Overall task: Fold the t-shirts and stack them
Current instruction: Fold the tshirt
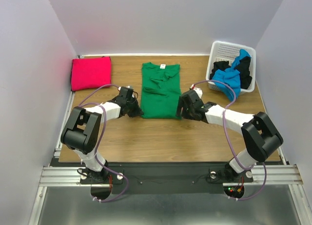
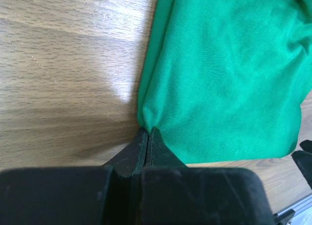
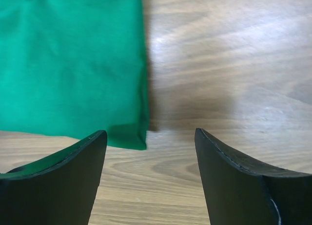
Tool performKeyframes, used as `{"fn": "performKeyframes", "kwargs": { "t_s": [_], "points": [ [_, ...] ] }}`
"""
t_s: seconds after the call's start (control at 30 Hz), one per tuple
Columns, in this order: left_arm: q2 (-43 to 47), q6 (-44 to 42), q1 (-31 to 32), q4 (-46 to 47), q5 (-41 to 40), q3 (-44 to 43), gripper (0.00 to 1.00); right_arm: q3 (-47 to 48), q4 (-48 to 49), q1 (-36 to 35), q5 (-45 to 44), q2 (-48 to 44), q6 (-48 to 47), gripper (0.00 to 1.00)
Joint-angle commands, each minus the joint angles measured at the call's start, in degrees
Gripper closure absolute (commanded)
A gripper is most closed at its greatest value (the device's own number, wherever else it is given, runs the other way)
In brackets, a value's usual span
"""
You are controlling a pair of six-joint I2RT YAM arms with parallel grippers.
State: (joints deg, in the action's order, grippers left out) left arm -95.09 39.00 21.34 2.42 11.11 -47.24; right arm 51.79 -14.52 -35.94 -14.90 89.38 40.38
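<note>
A bright green t-shirt (image 1: 160, 90) lies flat in a long strip on the middle of the wooden table, collar at the far end. My left gripper (image 1: 137, 109) is shut on its near left corner; the pinched cloth (image 2: 147, 121) bunches at the fingertips (image 2: 147, 132). My right gripper (image 1: 182, 106) is open beside the near right corner (image 3: 129, 132), which lies flat on the wood by its left finger (image 3: 92, 152). A magenta-red t-shirt (image 1: 91, 72) lies folded at the far left. Blue (image 1: 227, 80) and black (image 1: 244, 69) t-shirts sit in the basket.
A white lattice basket (image 1: 226, 52) stands at the far right corner, the blue cloth hanging over its near rim. White walls close the table on three sides. Bare wood (image 1: 161, 137) lies between the green shirt and the arm bases.
</note>
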Motion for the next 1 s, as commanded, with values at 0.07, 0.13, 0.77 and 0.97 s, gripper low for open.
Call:
{"fn": "performKeyframes", "kwargs": {
  "t_s": [0.07,0.13,0.77,0.97],
  "points": [
    [1.22,-0.6,0.28,-2.68,-1.88,3.74,1.0,-0.55,1.6,0.17,-3.65,1.22,1.89,0.23],
    [1.05,-0.6,0.28,-2.68,-1.88,3.83,1.0,-0.2,2.22,0.17,-2.77,2.63,1.9,0.24],
    [11.14,0.54,1.5,-3.64,-0.92,9.53,1.0,-10.12,7.67,0.17,12.77,-2.89,6.64,1.0],
    [25.02,4.76,9.23,-10.05,-2.32,15.33,1.0,-16.89,5.05,0.0,24.99,-16.24,4.0,1.0]
  ]
}}
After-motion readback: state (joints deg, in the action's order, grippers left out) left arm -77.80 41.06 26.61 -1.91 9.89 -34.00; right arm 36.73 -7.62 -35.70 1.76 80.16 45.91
